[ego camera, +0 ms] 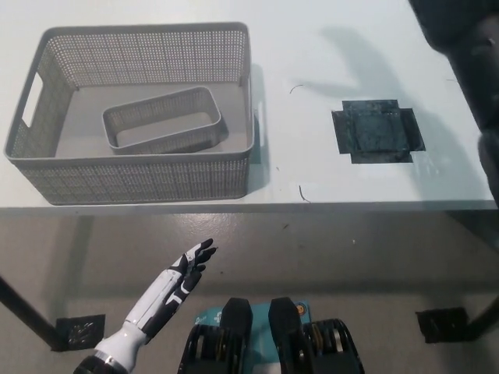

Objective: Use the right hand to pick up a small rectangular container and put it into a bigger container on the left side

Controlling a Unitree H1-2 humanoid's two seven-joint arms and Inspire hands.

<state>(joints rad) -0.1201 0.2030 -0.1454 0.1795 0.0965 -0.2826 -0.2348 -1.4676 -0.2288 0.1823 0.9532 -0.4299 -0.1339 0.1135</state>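
Note:
The small grey mesh container lies flat inside the big grey mesh basket on the table's left side. Nothing touches it. Only part of my black right arm shows, along the picture's upper right edge; its hand is out of the picture. My white left hand rests below the table's front edge at the lower left, its fingers straight and apart, holding nothing.
A dark square patch is taped on the white table to the right of the basket. Below the table's front edge lies grey floor, with small dark pads at the table legs.

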